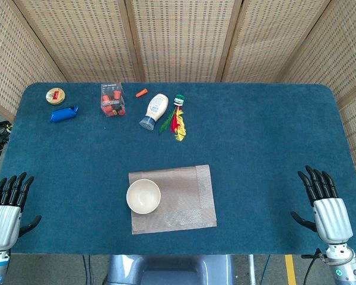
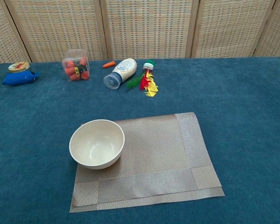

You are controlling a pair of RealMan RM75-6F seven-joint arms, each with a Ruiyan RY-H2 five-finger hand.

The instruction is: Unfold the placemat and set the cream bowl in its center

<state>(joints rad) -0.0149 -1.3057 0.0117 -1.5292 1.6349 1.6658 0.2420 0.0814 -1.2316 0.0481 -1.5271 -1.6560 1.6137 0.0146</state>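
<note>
Placemat (image 1: pixel 178 199) work starts from two empty hands, left hand (image 1: pixel 6 217) and right hand (image 1: pixel 327 208), fingers spread at the table's (image 1: pixel 255 136) near corners. It lies folded near-centre, the cream bowl (image 1: pixel 143 196) on its left edge: move the bowl aside first.

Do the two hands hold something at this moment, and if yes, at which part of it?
Nothing is held. The left hand and the right hand both lie open near the table's front corners, far from the cream bowl and the placemat.
</note>
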